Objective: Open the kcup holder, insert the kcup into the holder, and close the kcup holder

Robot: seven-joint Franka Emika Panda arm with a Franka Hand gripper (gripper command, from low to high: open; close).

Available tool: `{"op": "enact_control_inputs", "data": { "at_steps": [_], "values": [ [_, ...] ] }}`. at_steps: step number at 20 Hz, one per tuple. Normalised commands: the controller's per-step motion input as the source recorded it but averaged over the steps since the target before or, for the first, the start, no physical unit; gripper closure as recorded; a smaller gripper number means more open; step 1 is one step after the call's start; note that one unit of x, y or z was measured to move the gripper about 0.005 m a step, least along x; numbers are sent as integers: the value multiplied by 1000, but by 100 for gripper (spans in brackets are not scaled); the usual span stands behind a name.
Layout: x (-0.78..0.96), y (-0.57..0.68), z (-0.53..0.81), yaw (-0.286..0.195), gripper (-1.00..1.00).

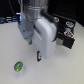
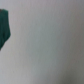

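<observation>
One kcup (image 1: 18,65) sat lower left; the gripper (image 1: 39,57), jaws unreadable, should have descended centred over it.

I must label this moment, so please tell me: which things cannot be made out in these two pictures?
- kcup holder: exterior view, mostly hidden behind the arm; drawer state unclear.
- tool: exterior view, too blurred and small to tell open or shut.
- Wrist view: blurred, shows only a dark shape; no kcup there.

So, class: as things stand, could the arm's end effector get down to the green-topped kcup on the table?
Probably yes. The kcup sits alone on bare white table, with nothing over or beside it; the end effector hangs just to its side in the exterior view.
</observation>
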Motion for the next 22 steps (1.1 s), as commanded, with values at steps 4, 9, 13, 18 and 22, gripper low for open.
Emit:
{"op": "enact_control_inputs", "data": {
  "at_steps": [4,9,13,18,22],
  "values": [
    [327,-559,0,-183,-100],
    [534,-293,0,-175,-100],
    [579,-249,-34,-176,-100],
    [456,-202,-127,-157,-100],
    [337,-140,-154,-137,-100]
  ]
}}
